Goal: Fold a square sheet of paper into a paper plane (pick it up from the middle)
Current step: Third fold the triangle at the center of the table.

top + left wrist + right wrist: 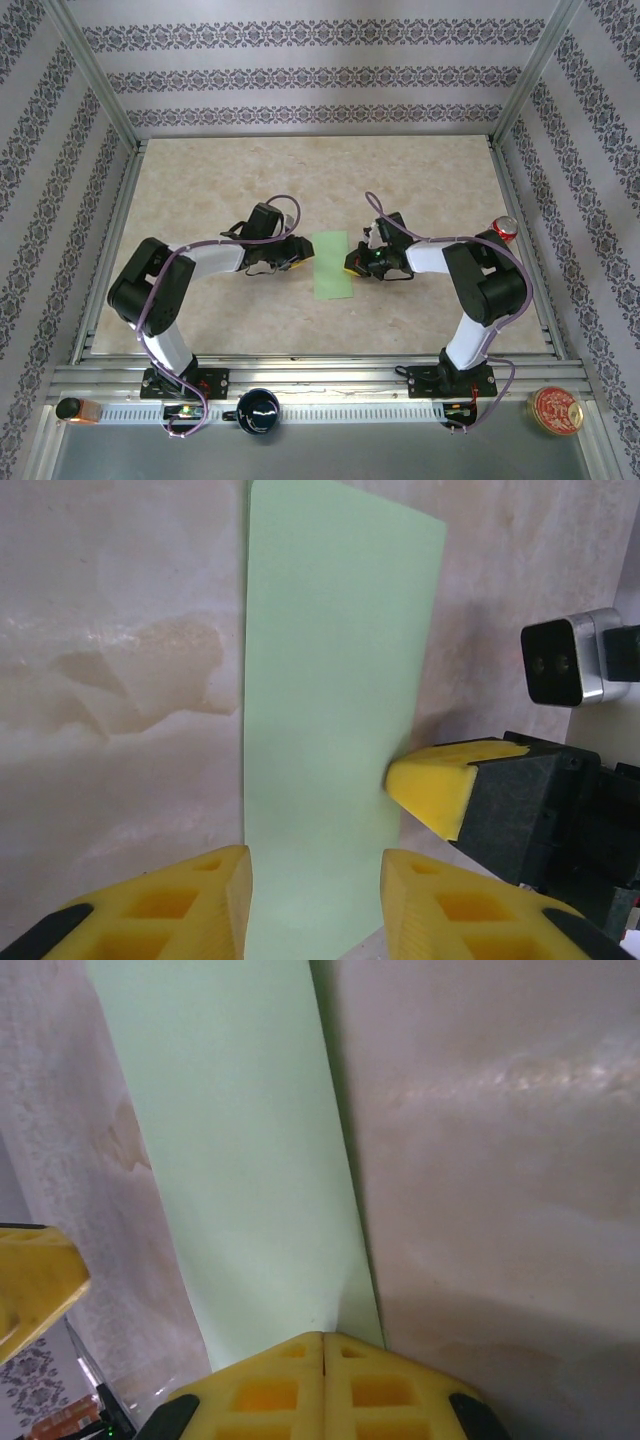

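Observation:
The square sheet of paper (333, 264) lies on the table as a narrow light-green rectangle between the two arms. My left gripper (303, 262) is at its left side. In the left wrist view the paper (330, 680) runs through the gap of the left gripper (316, 865), which is open with one finger near each long edge. My right gripper (352, 266) is at the paper's right edge. Its fingers are shut tight together (323, 1338), and the edge of the paper (240, 1160) rises slightly into their tips. One right fingertip (440, 780) touches that edge in the left wrist view.
A red can (503, 229) stands near the table's right rail. On the front ledge are a dark mug (259, 410), a round red tin (555, 410) and a small orange item (75, 410). Metal frame rails border the marble-patterned table (200, 190).

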